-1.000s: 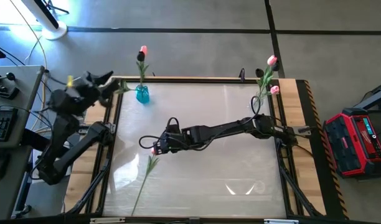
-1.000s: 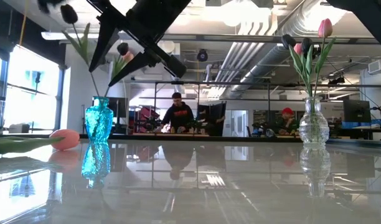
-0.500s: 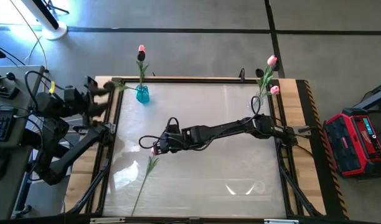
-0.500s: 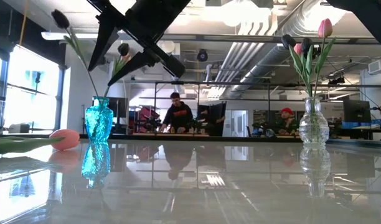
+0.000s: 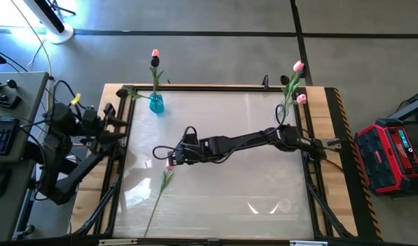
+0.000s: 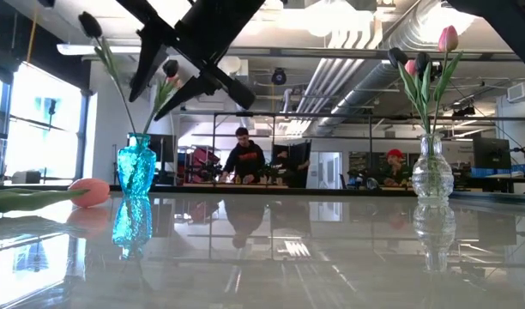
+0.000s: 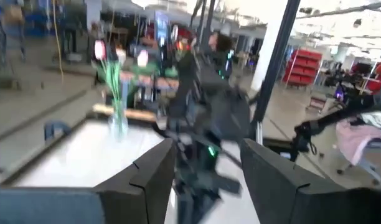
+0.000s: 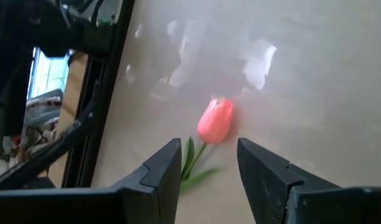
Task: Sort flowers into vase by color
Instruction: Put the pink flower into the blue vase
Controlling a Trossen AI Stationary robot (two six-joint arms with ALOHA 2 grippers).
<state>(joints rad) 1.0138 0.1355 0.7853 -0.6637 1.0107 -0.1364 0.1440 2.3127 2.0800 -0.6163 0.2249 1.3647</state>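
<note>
One pink tulip (image 5: 159, 195) lies flat on the table, its head (image 8: 215, 121) toward the far side. My right gripper (image 8: 208, 163) hovers open just above it, a finger on either side of the head, touching nothing; the high view shows this gripper (image 5: 171, 160) left of the table's middle. A blue vase (image 5: 156, 103) at the far left holds two near-black tulips (image 5: 154, 63) and a pink one (image 5: 155, 53). A clear vase (image 6: 432, 172) at the far right holds pink tulips (image 5: 298, 66). My left gripper (image 5: 113, 121) is open over the table's left edge.
The table has a raised dark frame (image 5: 216, 87) and wooden side strips (image 5: 332, 123). My right arm (image 5: 257, 141) stretches across the middle of the table. A red case (image 5: 393, 154) stands on the floor to the right. People (image 6: 244, 159) sit in the room behind.
My left gripper has drawn back from beside the blue vase toward the table's left edge and nearer side, and its arm has folded back. One near-black tulip in the blue vase has swayed slightly. My right arm has kept still.
</note>
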